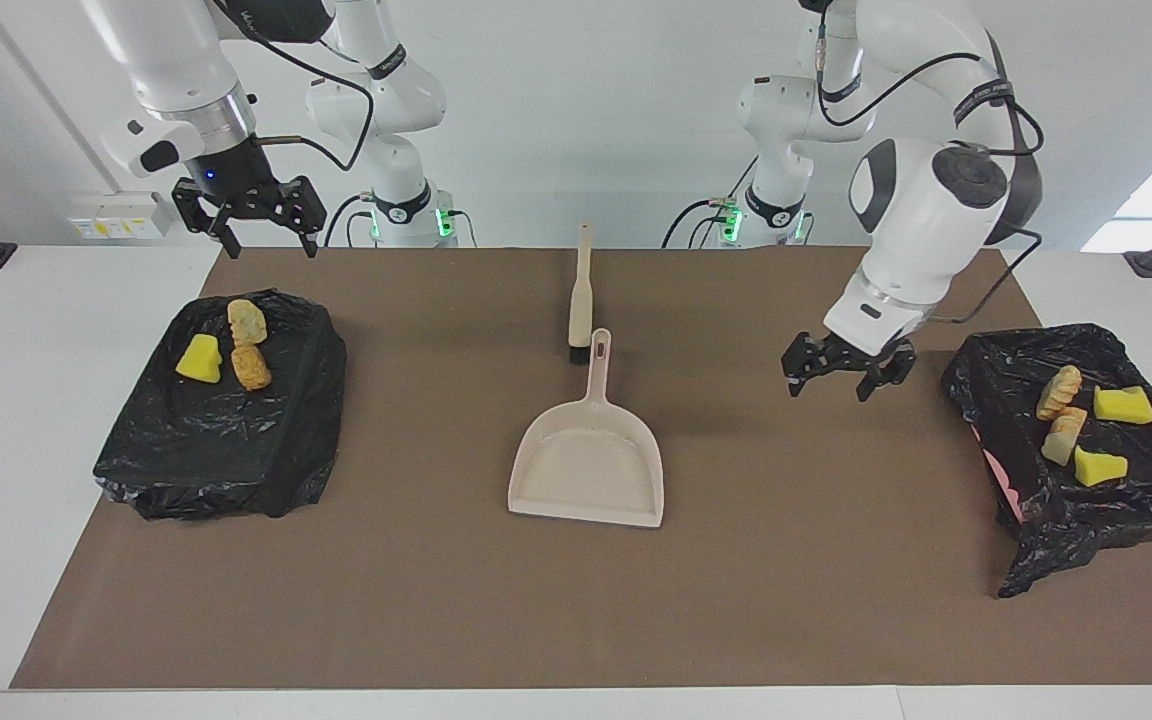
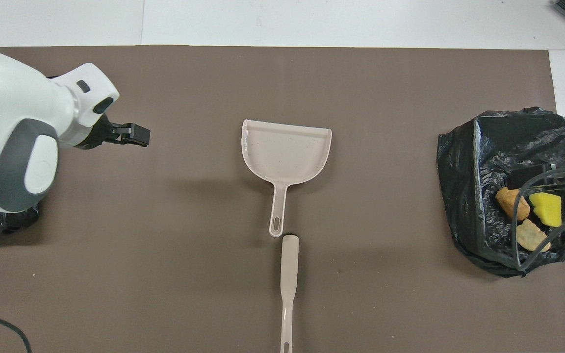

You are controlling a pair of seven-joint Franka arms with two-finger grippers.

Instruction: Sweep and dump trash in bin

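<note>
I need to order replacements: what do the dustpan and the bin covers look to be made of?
The dustpan looks like matte beige moulded plastic: one smooth piece with a hanging slot in the handle. The bin covers look like thin glossy black plastic film, crinkled and catching light.
</note>
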